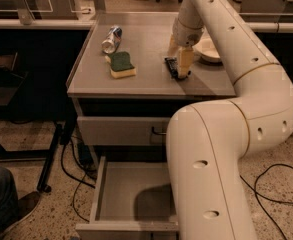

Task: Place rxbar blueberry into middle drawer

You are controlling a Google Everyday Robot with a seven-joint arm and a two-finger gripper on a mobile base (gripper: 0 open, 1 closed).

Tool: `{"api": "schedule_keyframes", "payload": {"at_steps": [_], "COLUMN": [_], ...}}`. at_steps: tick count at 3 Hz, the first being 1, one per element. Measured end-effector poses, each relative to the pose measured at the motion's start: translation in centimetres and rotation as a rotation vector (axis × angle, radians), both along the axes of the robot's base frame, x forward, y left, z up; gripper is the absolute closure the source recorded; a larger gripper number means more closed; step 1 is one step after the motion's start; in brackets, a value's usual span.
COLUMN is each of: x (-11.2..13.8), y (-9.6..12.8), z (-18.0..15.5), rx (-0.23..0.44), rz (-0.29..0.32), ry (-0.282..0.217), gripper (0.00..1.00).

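The rxbar blueberry [170,67] is a small dark packet lying on the grey countertop [136,81], right of centre. My gripper [181,66] is lowered onto the counter right at the packet, touching or almost touching its right side. The middle drawer [128,196] stands pulled open below the counter, near the floor, and its grey floor is bare. My large white arm covers the drawer's right part.
A green-and-yellow sponge [122,64] and a silver-and-blue can [112,38] lie left of the packet. A white bowl [209,50] sits just right of the gripper. The higher drawer [123,130], with a dark handle, is closed. Cables lie on the floor, and a person's foot [6,209] shows at bottom left.
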State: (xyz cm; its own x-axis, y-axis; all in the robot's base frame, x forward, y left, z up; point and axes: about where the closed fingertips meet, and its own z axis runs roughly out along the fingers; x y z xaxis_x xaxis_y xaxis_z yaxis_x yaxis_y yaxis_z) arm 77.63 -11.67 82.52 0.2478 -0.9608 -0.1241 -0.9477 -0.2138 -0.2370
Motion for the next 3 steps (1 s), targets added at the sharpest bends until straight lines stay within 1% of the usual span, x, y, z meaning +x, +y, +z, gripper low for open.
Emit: {"api": "schedule_keyframes", "payload": {"at_steps": [1, 2, 3], "x": [0.00, -0.01, -0.01], "y": [0.00, 0.00, -0.02], "z": [0.00, 0.21, 0.42], "rx": [0.000, 0.000, 0.000], "rz": [0.000, 0.000, -0.001], "ry": [0.000, 0.000, -0.001], "gripper": [0.79, 1.00, 1.00]}}
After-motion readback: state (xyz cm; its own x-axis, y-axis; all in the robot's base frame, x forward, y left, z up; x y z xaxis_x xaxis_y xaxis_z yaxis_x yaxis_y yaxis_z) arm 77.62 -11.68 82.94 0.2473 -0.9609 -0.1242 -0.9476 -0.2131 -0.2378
